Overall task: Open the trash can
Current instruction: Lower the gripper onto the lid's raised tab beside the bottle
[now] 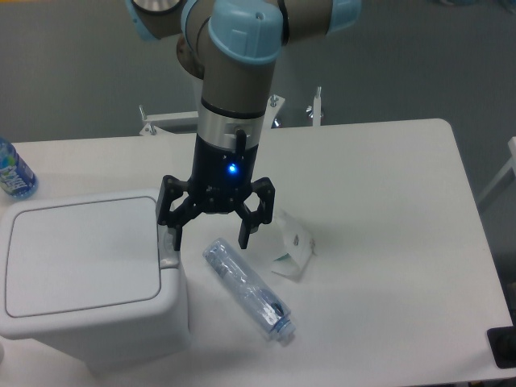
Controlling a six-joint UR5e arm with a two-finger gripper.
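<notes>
The trash can (81,270) is a large boxy white bin at the front left of the table, with its flat lid down. Its small grey push-button tab (168,260) sits at the lid's right edge. My gripper (211,238) is open and empty, pointing down. Its left finger (176,234) hangs right over the tab, at or just above it; I cannot tell if it touches. Its right finger is over the table near the clear crushed bottle (248,292).
The clear bottle lies diagonally on the table right of the bin. A crumpled white wrapper (292,246) lies beside it. A blue-labelled bottle (12,169) stands at the far left edge. A dark object (503,347) sits at the front right corner.
</notes>
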